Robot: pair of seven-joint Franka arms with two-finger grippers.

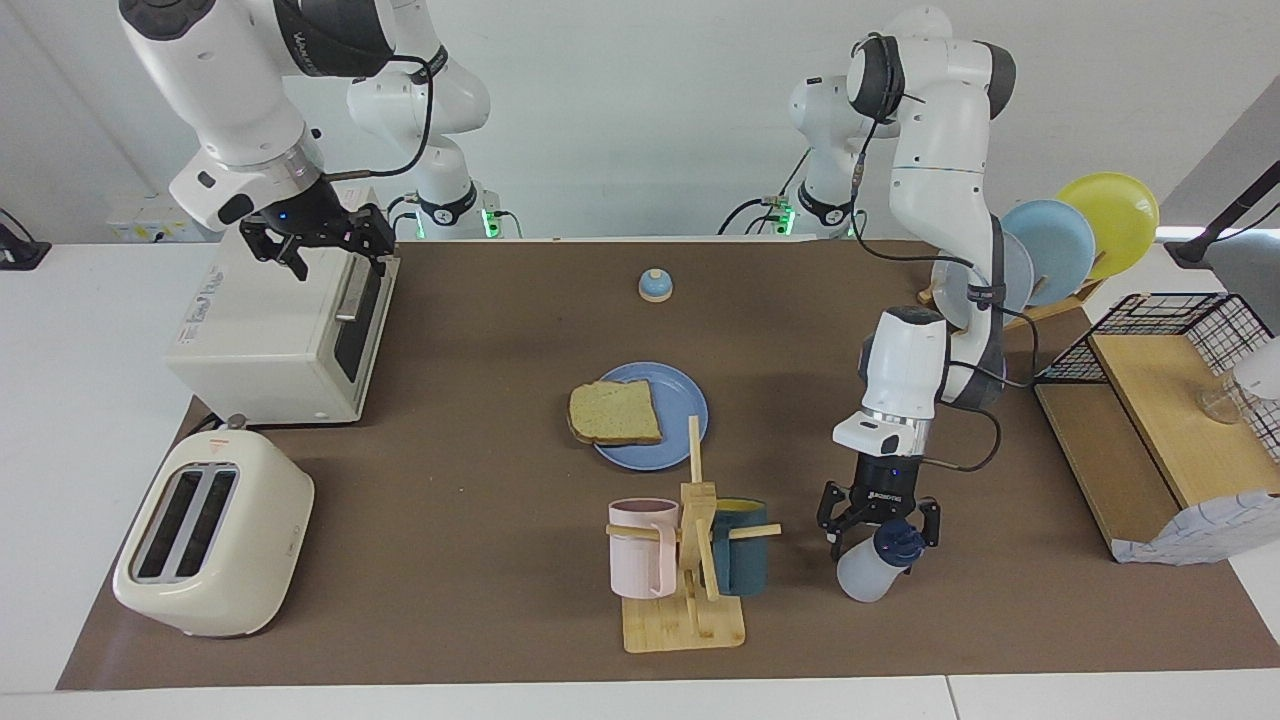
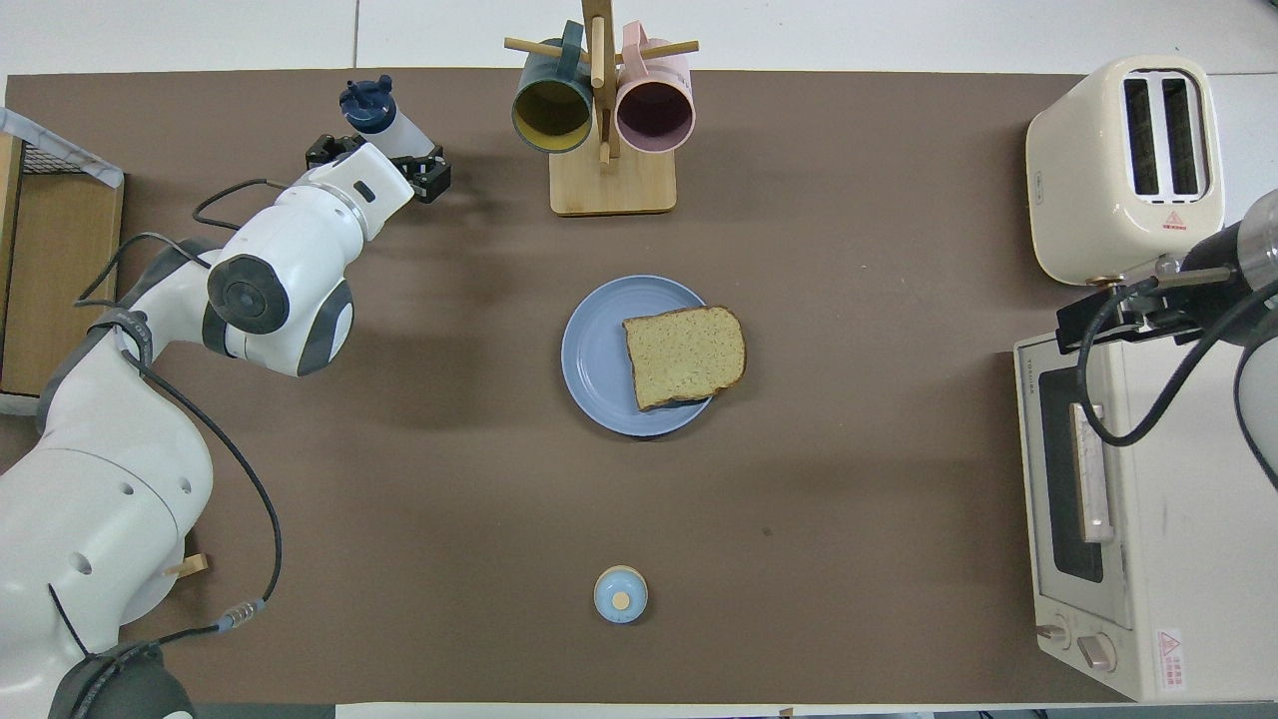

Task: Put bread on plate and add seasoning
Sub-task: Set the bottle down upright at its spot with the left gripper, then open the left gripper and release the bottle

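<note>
The bread (image 1: 614, 412) (image 2: 685, 356) lies on the blue plate (image 1: 672, 440) (image 2: 597, 350) at mid-table, overhanging the rim toward the right arm's end. The seasoning (image 1: 868, 572) (image 2: 383, 113), a whitish bottle with a navy cap, leans on the mat beside the mug rack, toward the left arm's end. My left gripper (image 1: 878, 524) (image 2: 377, 166) hangs just above it, open, with a finger on either side of the bottle's body and not gripping. My right gripper (image 1: 315, 246) (image 2: 1098, 320) waits open over the toaster oven.
A wooden mug rack (image 1: 690, 560) (image 2: 603, 120) holds a pink mug and a teal mug. A toaster oven (image 1: 280, 330) and a cream toaster (image 1: 215, 535) stand at the right arm's end. A small bell (image 1: 655, 286), a plate rack (image 1: 1060, 250) and a wooden shelf (image 1: 1150, 440) are also here.
</note>
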